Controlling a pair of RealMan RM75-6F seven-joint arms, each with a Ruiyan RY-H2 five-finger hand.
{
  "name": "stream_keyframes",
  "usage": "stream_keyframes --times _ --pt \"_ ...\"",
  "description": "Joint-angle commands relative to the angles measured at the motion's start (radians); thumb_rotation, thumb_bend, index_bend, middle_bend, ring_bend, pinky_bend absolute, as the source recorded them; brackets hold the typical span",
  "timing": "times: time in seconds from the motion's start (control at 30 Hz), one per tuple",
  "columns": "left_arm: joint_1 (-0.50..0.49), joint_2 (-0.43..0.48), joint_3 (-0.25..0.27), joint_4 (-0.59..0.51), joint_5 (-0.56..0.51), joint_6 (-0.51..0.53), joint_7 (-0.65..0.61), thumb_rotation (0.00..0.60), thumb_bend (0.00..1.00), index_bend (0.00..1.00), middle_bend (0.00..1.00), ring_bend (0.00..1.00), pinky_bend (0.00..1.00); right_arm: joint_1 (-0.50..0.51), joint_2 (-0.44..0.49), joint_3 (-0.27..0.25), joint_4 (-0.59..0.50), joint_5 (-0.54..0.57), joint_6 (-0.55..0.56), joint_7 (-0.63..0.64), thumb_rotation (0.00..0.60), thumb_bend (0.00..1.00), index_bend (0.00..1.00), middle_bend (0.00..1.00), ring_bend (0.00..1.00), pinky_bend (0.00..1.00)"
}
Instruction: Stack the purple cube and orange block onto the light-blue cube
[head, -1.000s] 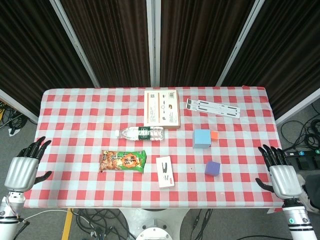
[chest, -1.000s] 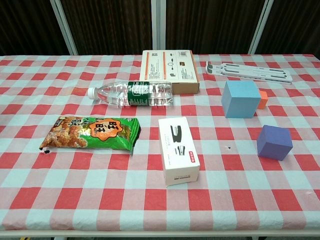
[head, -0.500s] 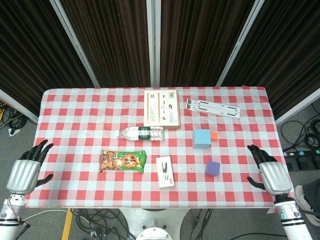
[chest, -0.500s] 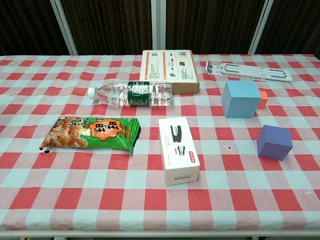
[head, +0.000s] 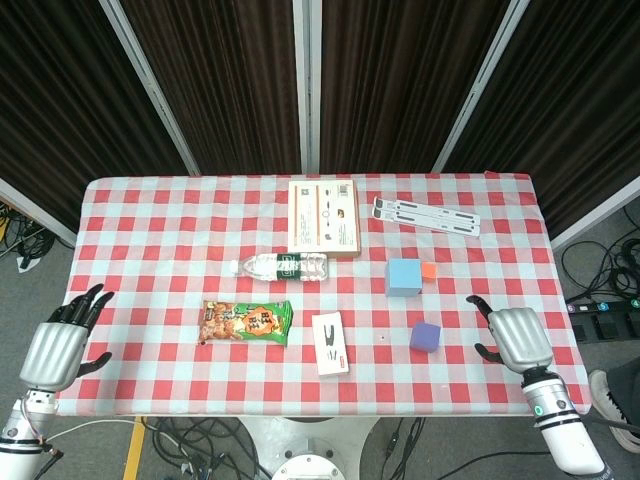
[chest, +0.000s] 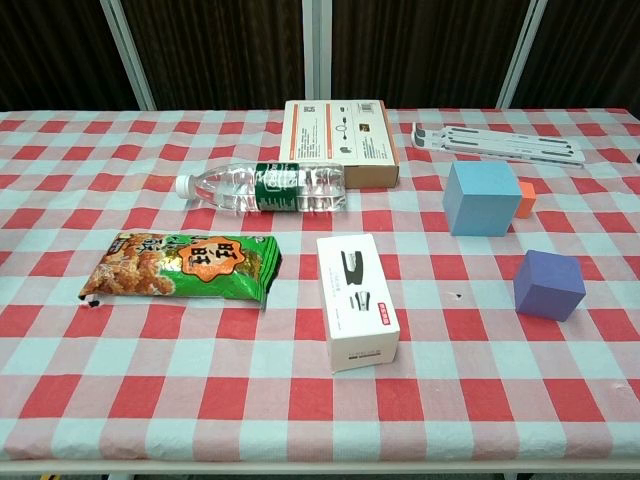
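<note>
The light-blue cube (head: 403, 277) (chest: 481, 198) stands on the right half of the table, with the small orange block (head: 429, 270) (chest: 525, 200) touching its right side. The purple cube (head: 426, 336) (chest: 549, 285) sits nearer the front edge, apart from both. My right hand (head: 517, 335) hovers to the right of the purple cube over the table's front right, fingers apart and empty. My left hand (head: 60, 342) hangs off the table's front left corner, fingers spread, holding nothing. Neither hand shows in the chest view.
A water bottle (head: 281, 267) lies mid-table, a green snack bag (head: 246, 322) and a white stapler box (head: 330, 343) in front of it. A flat carton (head: 323, 217) and a white folded stand (head: 427, 216) lie at the back. The checked tablecloth (head: 150, 220) covers the table.
My right hand has moved left and inward over the table, toward the purple cube. My left hand has drifted slightly down and right. The objects have not moved.
</note>
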Motion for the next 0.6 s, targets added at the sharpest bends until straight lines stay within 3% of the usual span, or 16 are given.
stream_keyframes --times 0.03,0.37,0.6 --pt "-0.002 -0.002 0.004 0.004 -0.001 -0.008 0.0 0.6 0.0 0.19 0.2 0.2 0.33 0.056 -0.037 0.021 -0.035 0.117 -0.069 -0.082 0.6 0.11 0.28 0.98 0.92 0.89" --pt "0.0 0.007 0.006 0.014 -0.009 -0.013 -0.016 0.6 0.0 0.19 0.2 0.2 0.33 0.136 -0.173 0.022 -0.04 0.315 -0.071 -0.253 0.6 0.11 0.28 1.0 0.94 0.91" --pt "-0.001 0.004 0.006 0.029 -0.015 -0.02 -0.031 0.6 0.0 0.19 0.2 0.2 0.33 0.169 -0.251 0.008 0.0 0.378 -0.037 -0.313 0.6 0.11 0.28 1.0 0.94 0.91"
